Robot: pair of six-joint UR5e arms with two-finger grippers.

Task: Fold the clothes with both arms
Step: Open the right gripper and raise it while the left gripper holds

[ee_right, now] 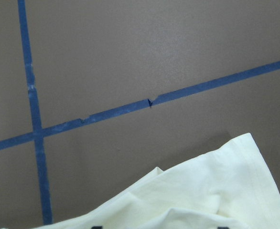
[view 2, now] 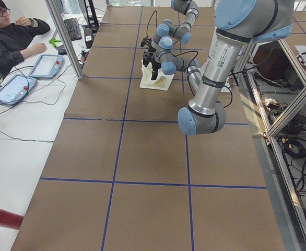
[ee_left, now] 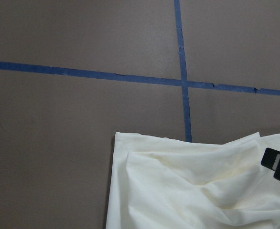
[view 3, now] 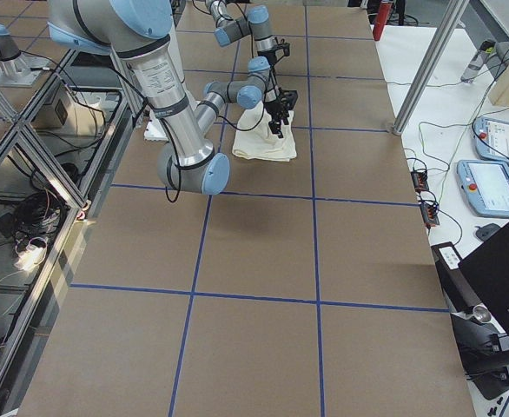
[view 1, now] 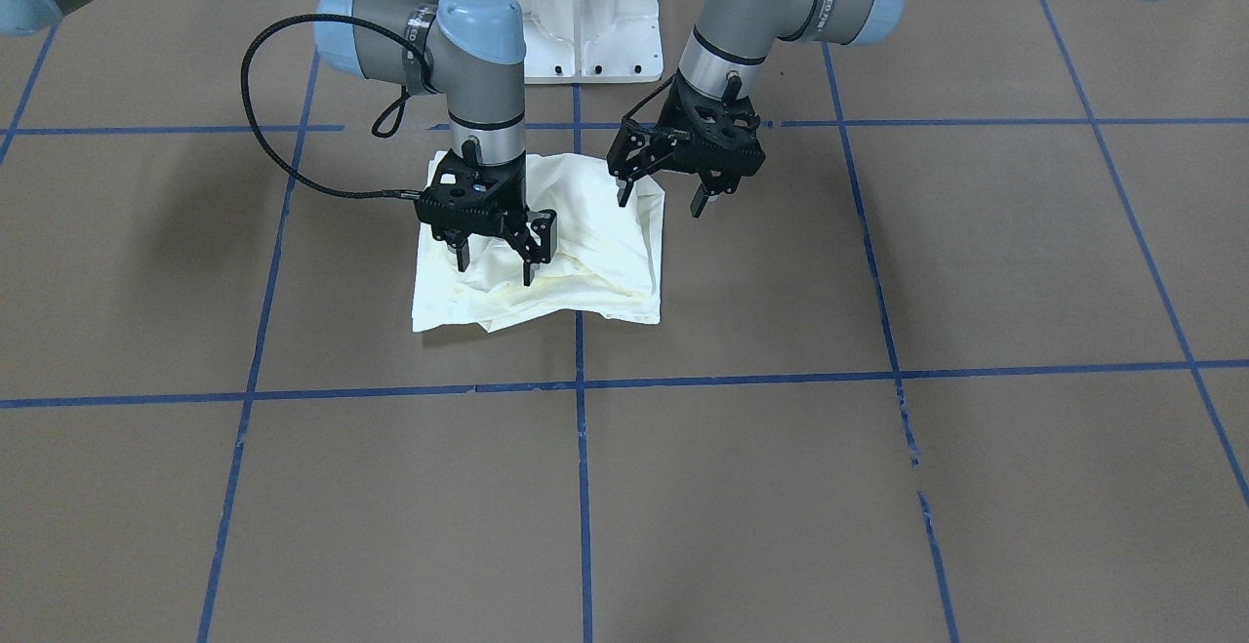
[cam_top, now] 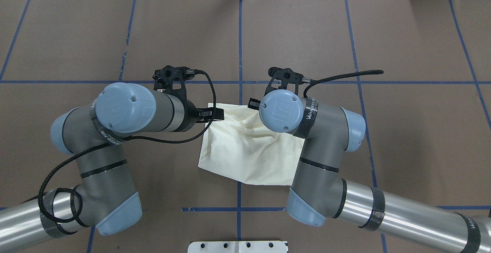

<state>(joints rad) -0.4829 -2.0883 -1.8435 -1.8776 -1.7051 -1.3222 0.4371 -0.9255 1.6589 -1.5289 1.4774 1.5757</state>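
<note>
The cream shirt (view 1: 585, 262) lies crumpled in a rough folded rectangle on the brown table near the robot's base; its print does not show. It also shows in the overhead view (cam_top: 249, 153) and in both wrist views (ee_left: 188, 191) (ee_right: 202, 195). My left gripper (view 1: 662, 200) is open and empty, hovering over the shirt's edge on the left arm's side. My right gripper (view 1: 495, 265) is open, its fingertips (view 1: 529, 272) at or just above the cloth on the other side. In the overhead view the wrists hide most of both grippers.
The white pedestal base (view 1: 585, 19) stands just behind the shirt. Blue tape lines (view 1: 582, 487) grid the brown table. An operator (view 2: 7, 36) sits at a side desk with tablets (view 2: 46, 65). A red cylinder (view 2: 1, 217) lies off the table's edge.
</note>
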